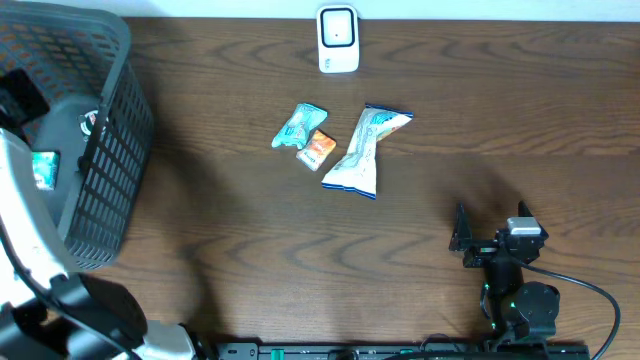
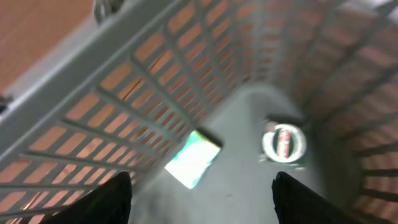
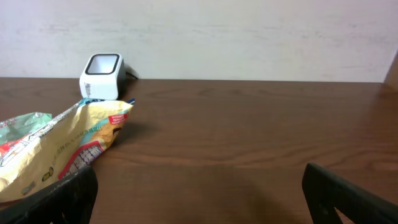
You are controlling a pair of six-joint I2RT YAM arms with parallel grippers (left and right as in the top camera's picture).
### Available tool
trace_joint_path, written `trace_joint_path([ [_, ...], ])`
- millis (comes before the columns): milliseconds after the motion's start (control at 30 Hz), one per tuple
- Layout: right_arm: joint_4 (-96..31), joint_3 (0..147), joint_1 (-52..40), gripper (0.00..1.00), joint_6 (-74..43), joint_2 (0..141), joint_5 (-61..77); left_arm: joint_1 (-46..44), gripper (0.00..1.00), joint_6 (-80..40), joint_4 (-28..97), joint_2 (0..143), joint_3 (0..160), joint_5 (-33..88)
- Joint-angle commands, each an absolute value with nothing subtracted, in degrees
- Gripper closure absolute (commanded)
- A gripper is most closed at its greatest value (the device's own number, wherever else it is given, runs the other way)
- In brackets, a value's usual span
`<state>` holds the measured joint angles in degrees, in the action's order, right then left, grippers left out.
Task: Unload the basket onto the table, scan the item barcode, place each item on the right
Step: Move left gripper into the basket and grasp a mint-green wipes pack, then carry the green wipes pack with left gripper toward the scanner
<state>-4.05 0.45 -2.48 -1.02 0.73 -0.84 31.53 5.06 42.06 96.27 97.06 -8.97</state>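
Long pouch [image 1: 366, 150]: the largest loose item. It lies flat on the table [image 1: 220, 250] in the upper middle of the overhead frame, just below the scanner [image 1: 338, 38]. In my right wrist view it fills the lower left corner.
Smaller packets: a teal packet [image 1: 300, 126] and an orange packet [image 1: 317, 149] touch each other just left of the pouch.
Basket [image 1: 115, 160]: at the far left of the overhead frame. A shiny packet [image 2: 193, 163] and a round item [image 2: 284, 143] lie on its floor, apart from each other.
Which item is next: I cannot tell for sure. My guess is that the basket holds items still waiting and the three on the table are already out of it.
My left claw [image 2: 202, 196]: it hangs over the inside of the basket, above the shiny packet. The jaws are well apart with nothing between them.
My right claw [image 3: 202, 199]: it is spread as wide as it goes and is empty. It sits low at the lower right of the overhead frame, facing the pouch and scanner and well apart from both.
How the pouch will handle: I judge it light, soft and crinkly, with slick film that can slide between my pads. Held by one end it will likely sag and twist.
Where to take hold: across the narrower middle or on a crimped end seam, pinching gently so the contents are not crushed.
Barcode: I cannot make it out. Whichever face carries it must stay clear of my fingers and turn toward the scanner window.
Risk: the film may buckle and hide the code from the scanner.
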Motion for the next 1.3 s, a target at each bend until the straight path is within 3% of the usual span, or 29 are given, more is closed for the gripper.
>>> trace_joint_path([
  [0, -4.3, 0.3, -2.7, 0.01, -1.7, 0.5, -0.9, 33.3, 0.29, 10.6, 43.3, 100.3, 96.8, -11.5],
  [367, -4.3, 0.3, -2.7, 0.01, -1.7, 0.5, -0.9, 34.6, 0.30, 24.6, 43.8, 115.0, 94.8, -17.5],
  [733, -4.3, 0.3, -2.7, 0.01, -1.7, 0.5, -0.9, 34.6, 0.31, 27.4, 38.0, 121.8, 94.8, -17.4],
  [867, -4.3, 0.3, -2.7, 0.01, -1.7, 0.5, -0.9, 34.6, 0.41, 28.3, 36.3, 123.2, 94.8, -17.2],
  [1133, -4.3, 0.3, -2.7, 0.01, -1.7, 0.5, -0.9, 34.6, 0.43, 28.3, 34.3, 126.1, 94.7, -17.0],
  [1267, -4.3, 0.3, -2.7, 0.01, -1.7, 0.5, -0.9, 34.6, 0.55, 28.3, 34.4, 128.1, 94.2, -17.0],
])
